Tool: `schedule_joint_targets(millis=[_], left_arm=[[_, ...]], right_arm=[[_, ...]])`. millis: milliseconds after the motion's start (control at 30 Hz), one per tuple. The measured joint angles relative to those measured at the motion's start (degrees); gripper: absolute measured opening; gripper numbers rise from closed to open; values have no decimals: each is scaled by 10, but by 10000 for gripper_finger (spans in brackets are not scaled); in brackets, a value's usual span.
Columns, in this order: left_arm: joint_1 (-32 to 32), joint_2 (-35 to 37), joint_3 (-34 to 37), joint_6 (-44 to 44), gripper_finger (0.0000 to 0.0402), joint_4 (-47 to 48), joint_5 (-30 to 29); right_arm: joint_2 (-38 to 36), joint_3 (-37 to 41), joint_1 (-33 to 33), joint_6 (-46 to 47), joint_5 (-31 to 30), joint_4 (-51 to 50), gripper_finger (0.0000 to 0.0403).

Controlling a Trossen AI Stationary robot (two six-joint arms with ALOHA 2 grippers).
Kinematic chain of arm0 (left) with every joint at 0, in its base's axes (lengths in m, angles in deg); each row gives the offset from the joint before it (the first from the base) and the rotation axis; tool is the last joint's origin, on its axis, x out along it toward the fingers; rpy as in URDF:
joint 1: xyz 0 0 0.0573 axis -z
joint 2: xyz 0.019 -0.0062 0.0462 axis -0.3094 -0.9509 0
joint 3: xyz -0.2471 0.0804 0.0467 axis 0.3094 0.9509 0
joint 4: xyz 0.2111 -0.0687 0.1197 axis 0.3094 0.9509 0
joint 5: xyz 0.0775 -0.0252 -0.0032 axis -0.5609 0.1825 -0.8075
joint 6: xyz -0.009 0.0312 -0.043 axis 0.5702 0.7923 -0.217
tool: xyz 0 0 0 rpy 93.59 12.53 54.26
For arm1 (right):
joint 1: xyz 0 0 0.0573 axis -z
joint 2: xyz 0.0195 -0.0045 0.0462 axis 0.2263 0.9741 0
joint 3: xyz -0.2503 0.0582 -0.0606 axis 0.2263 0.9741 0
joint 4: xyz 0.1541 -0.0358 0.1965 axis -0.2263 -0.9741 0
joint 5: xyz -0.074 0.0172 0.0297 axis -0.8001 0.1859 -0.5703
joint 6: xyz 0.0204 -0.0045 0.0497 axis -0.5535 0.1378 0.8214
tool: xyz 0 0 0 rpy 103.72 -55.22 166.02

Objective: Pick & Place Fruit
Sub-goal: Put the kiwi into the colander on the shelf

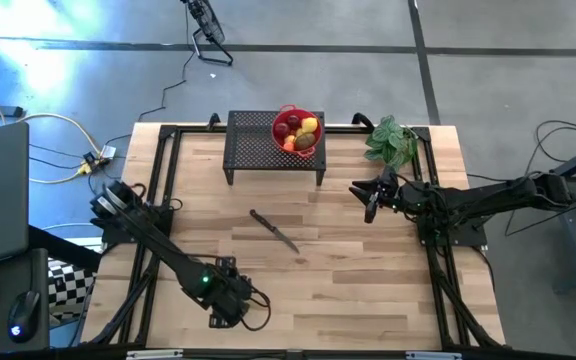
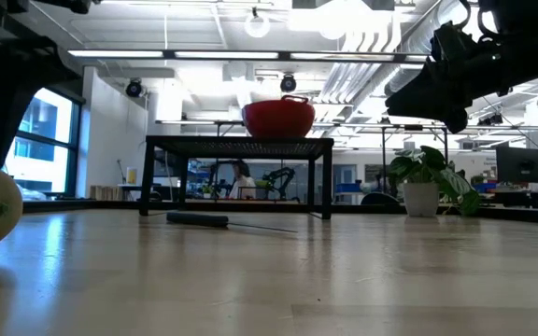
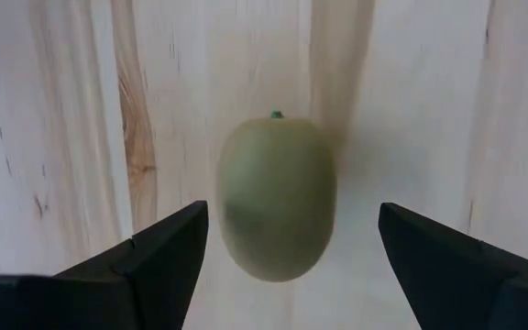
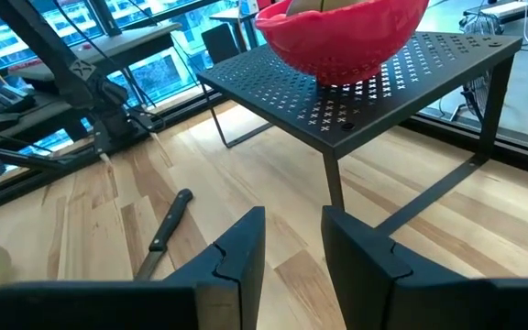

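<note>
Left tool (image 3: 291,257) spread wide over a green fruit on the tabletop (image 1: 368,280), not touching it.
Right tool (image 4: 291,243), fingers slightly parted and empty, hangs near the black rack (image 1: 253,140); red bowl (image 1: 296,130) on the rack holds other fruit (image 1: 308,127).

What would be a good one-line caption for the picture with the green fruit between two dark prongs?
Left gripper open above a green fruit lying on the wooden table.
</note>
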Motion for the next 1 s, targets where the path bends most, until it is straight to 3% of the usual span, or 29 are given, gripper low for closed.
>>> schedule_joint_targets(millis=[1000], left_arm=[[0, -5, 0, -14, 314, 6, -37]], right_arm=[[0, 0, 0, 28, 0, -15, 103]])
